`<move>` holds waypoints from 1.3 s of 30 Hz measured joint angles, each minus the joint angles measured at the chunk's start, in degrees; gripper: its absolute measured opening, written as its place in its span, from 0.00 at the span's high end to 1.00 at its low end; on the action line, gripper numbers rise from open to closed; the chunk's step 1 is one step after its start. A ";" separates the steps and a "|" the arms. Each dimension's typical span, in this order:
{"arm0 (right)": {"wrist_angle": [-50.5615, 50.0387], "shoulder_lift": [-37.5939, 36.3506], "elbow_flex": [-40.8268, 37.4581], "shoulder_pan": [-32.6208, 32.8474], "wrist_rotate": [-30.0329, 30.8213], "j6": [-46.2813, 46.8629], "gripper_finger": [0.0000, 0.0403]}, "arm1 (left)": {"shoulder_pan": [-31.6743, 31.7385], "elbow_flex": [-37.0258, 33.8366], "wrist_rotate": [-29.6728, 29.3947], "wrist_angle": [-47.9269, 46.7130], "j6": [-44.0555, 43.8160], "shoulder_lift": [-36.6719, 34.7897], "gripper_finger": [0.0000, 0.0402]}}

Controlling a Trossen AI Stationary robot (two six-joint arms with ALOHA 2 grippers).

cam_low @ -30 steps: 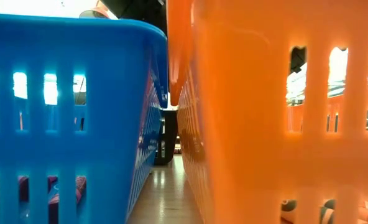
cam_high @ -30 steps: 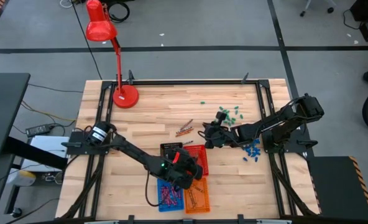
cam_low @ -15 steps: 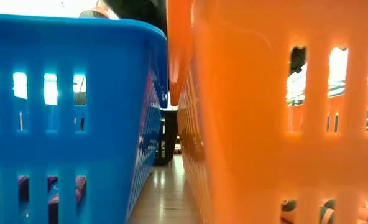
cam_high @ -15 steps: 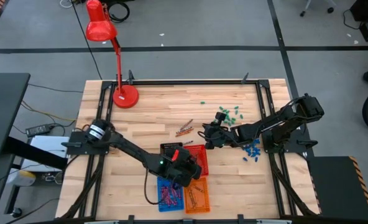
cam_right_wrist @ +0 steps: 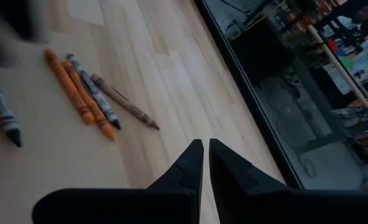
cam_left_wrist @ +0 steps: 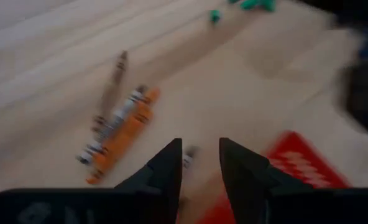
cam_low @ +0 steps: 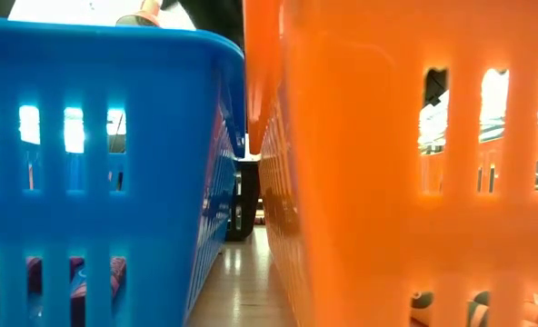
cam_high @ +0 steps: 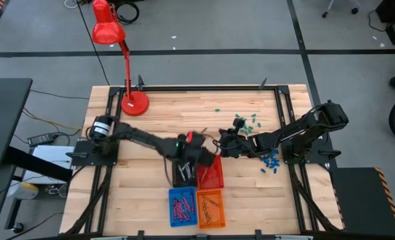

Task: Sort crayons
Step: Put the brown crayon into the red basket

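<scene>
We count four baskets (cam_high: 210, 209) at the table's (cam_high: 157, 113) front middle: a black one and a red one side by side, and nearer the front edge a blue one and an orange one side by side. In the low view the blue wall (cam_low: 96, 163) and the orange wall (cam_low: 405, 163) fill almost everything, with only a narrow gap between them.

The crayons (cam_high: 198, 139) still loose lie in a small cluster on the wood just behind the black and red baskets. In the right wrist view we count four together there: two orange, one grey-wrapped and one brown (cam_right_wrist: 125, 102), with a fifth, dark-tipped one (cam_right_wrist: 2, 112) a little apart. The blue basket holds a heap of dark red sticks and the orange basket several orange ones; we cannot count either heap.

The left gripper (cam_left_wrist: 199, 163) hangs over the black and red baskets, close to the loose cluster, its fingers a narrow way apart and holding nothing. The right gripper (cam_right_wrist: 206, 155) waits just right of the red basket, its fingers nearly touching and empty.

Green pieces (cam_high: 247, 121) are scattered toward the right rear of the table, blue pieces (cam_high: 271, 161) by the right arm. One red lamp (cam_high: 111, 33) stands at the left rear corner.
</scene>
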 joint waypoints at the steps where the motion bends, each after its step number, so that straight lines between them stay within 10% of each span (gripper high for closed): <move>1: 0.15 -0.08 0.00 0.02 -0.52 0.00 0.92 | 1.25 0.00 0.85 -0.69 1.58 0.04 0.71; 25: -1.17 -0.18 0.02 0.22 -1.71 -1.49 0.92 | 16.17 -0.07 18.33 0.49 27.89 5.19 0.71; 39: -1.77 -0.20 0.02 0.22 -1.69 -1.49 0.92 | 18.52 -0.07 16.52 0.90 30.04 6.36 0.71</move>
